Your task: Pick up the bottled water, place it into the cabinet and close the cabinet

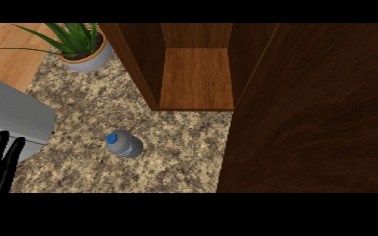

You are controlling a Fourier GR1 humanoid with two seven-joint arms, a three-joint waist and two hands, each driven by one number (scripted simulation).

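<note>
Left hand (10, 155) fingers lie well left of bottled water (124, 144).

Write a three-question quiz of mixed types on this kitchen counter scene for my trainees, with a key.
1. True or false: the water bottle already stands inside the cabinet.
2. What colour is the bottle's cap? A red, B blue, C white.
3. Fill in: the cabinet door is ____.

Key: 1 false, it stands on the granite counter, in front of the cabinet. 2 B. 3 open. The potted plant sits left of the cabinet; the left hand shows at the view's left edge.
</note>
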